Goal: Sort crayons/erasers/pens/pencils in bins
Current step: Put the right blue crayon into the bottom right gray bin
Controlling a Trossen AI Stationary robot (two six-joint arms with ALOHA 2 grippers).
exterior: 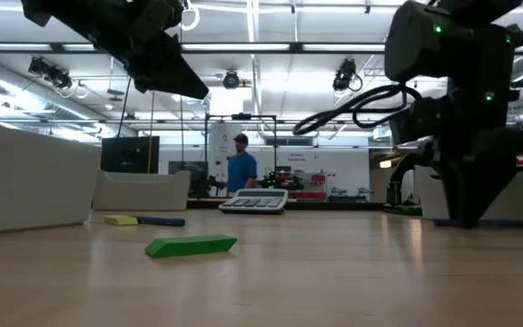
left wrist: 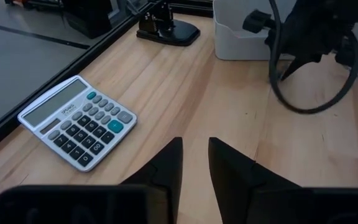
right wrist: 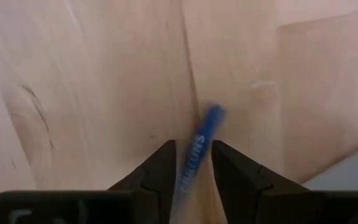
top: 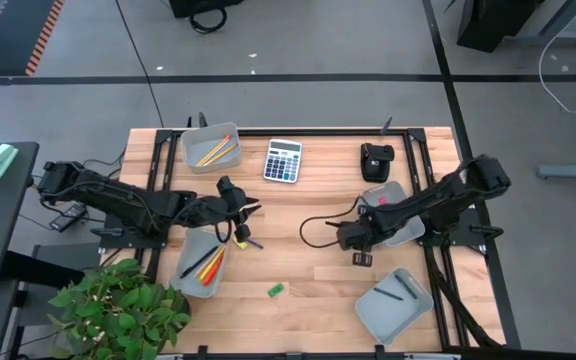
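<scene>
While a blue pen (right wrist: 199, 149) sat between the right gripper (right wrist: 191, 163)'s slightly parted fingers just above the table (top: 308, 260) near a bin (top: 396, 210), I saw the left gripper (left wrist: 194, 163) narrowly open, empty, raised beside the calculator (left wrist: 78, 121).
</scene>
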